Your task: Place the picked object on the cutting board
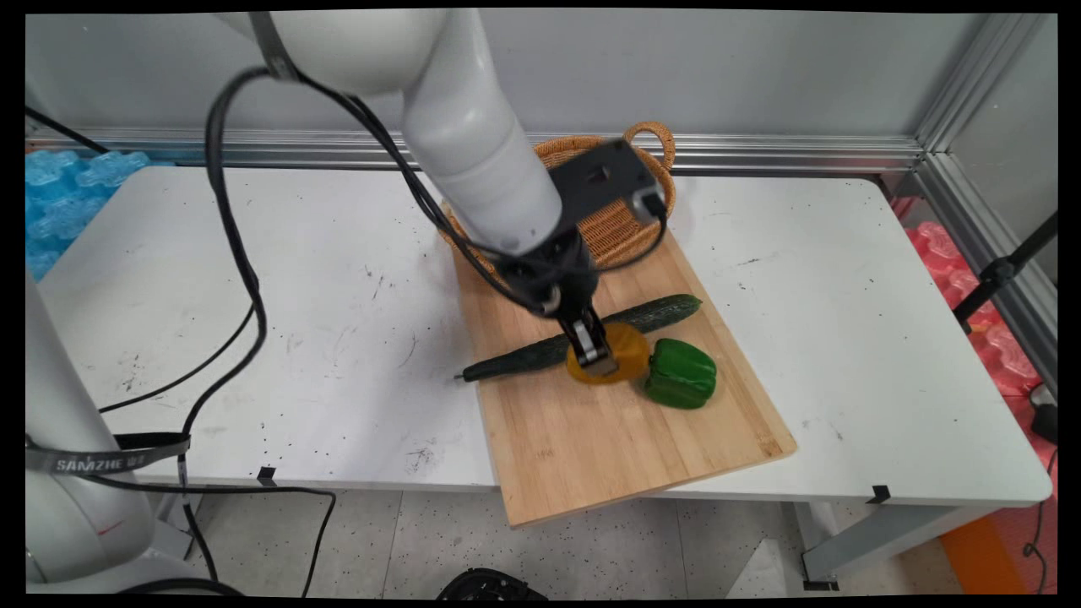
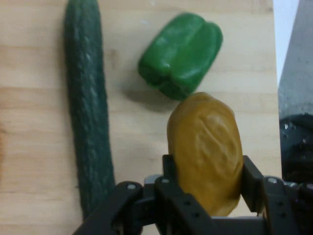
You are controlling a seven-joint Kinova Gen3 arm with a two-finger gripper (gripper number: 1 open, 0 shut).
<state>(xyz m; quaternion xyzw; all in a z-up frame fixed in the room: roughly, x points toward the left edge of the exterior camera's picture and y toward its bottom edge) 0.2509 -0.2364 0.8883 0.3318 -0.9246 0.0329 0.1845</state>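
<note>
Gripper (image 2: 205, 178): fingers (image 2: 250, 176) pinching a yellow potato (image 2: 205, 147), held above a board (image 1: 591, 439) with cucumber (image 2: 88, 107) and green pepper (image 2: 181, 46); basket (image 1: 625, 224) lying behind.

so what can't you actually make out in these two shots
- Basket, main view: the arm covers most of it, so its contents can't be seen.
- Cucumber, main view: the gripper hides its middle; in the hand view its top end is cut off by the edge.
- Potato, hand view: its lower end sits behind the gripper's linkage; how far it is lifted off the cutting board is unclear.
</note>
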